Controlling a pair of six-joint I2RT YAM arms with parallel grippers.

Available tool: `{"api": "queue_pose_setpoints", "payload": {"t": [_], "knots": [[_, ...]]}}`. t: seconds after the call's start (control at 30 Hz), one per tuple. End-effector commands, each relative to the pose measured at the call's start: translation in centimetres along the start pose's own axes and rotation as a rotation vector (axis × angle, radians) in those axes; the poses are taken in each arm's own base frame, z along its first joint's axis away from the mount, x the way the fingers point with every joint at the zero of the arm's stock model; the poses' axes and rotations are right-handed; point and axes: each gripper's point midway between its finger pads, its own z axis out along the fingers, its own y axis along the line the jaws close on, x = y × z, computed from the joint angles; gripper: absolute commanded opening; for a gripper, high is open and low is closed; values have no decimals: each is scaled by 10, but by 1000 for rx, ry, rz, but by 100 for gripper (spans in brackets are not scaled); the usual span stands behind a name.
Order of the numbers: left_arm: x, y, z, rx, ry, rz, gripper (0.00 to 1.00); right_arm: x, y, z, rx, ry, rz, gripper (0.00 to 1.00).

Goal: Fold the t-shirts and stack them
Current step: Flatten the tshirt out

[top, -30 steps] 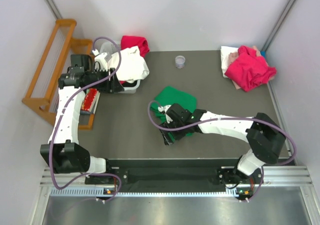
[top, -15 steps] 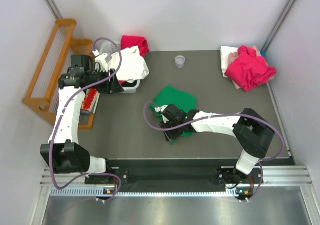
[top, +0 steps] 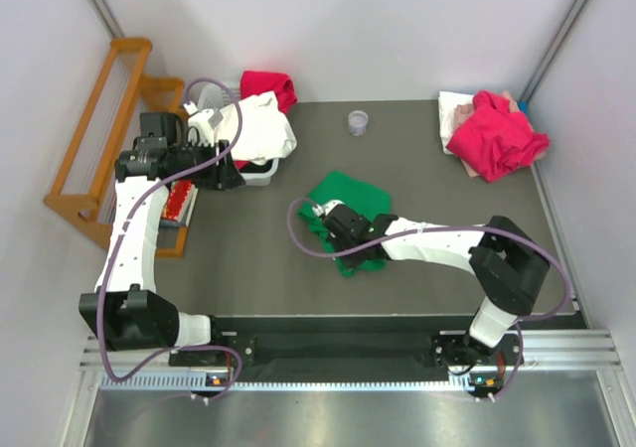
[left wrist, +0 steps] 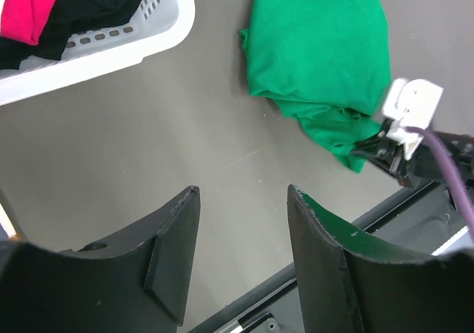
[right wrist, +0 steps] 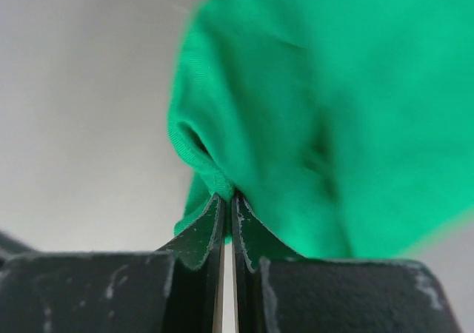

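Note:
A bright green t-shirt point(top: 350, 191) lies bunched in the middle of the table, also seen in the left wrist view point(left wrist: 318, 44). My right gripper point(top: 338, 236) is low at its near-left edge. The right wrist view shows this gripper point(right wrist: 227, 196) shut on a fold of the green cloth point(right wrist: 333, 89). A white t-shirt point(top: 260, 129) hangs over the white basket point(top: 260, 176), with a red one point(top: 270, 85) behind it. My left gripper point(top: 229, 169) hovers beside the basket, open point(left wrist: 243, 192) and holding nothing. A magenta-red t-shirt point(top: 495, 134) lies heaped at the far right.
A small clear cup point(top: 358, 122) stands at the back of the table. A wooden rack point(top: 99, 129) is off the left edge. The basket's wall point(left wrist: 111, 48) holds red and dark cloth. Pale cloth point(top: 452, 109) lies under the magenta heap.
My right gripper has shut on the green t-shirt's near edge and shifted slightly toward the back with it. The left arm has stayed put.

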Motion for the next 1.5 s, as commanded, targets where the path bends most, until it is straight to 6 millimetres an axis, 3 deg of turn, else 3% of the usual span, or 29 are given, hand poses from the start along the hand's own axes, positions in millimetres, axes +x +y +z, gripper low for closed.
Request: {"api": "queue_pose_setpoints", "payload": {"t": [0.0,0.03,0.07,0.13,0.17,0.27,0.33,0.43,0.5,0.6,0.8,0.9,1.03,1.13,1.2,1.27,1.3,1.33,1.47], "knots": [[1,-4,-5,3,-14,32,56,-28,-64,-61,302,-141,148,0],[1,-4,-4,5,-12,30,56,-28,-77,-73,355,-178,274,0],[0,-5,-5,6,-16,31,56,-27,-92,-98,387,-257,352,0],[-1,-5,-6,6,-17,33,56,-9,-125,-120,457,-333,547,0],[-3,-6,-6,7,-21,34,56,-14,-136,-150,443,-440,616,0],[-5,-10,-7,28,-24,36,56,-7,-169,-189,517,-531,706,0],[-5,-16,-5,62,-21,25,57,-3,-175,-200,545,-525,705,0],[-4,-28,4,90,6,39,61,-9,-168,-198,487,-531,695,0],[4,-55,20,120,63,109,62,-12,-161,-194,443,-529,694,0],[17,-78,38,127,125,184,63,-13,-158,-189,427,-511,678,0],[35,-97,73,156,269,267,64,-14,-159,-186,431,-517,662,0],[52,-121,97,186,355,317,64,-18,-161,-189,446,-529,667,0],[49,-139,128,251,384,286,62,-18,-166,-191,475,-534,669,0],[68,-151,151,284,446,328,61,-14,-173,-191,520,-528,679,0],[84,-172,162,306,466,399,62,-12,-178,-190,541,-524,698,0],[104,-189,169,307,491,466,62,-11,-186,-190,561,-521,721,0],[99,-197,173,309,438,500,62,-10,-189,-191,567,-524,739,0],[112,-194,178,287,446,511,63,-10,-191,-190,569,-523,745,0],[116,-224,180,281,335,592,64,-8,-198,-182,575,-502,769,0]]}}
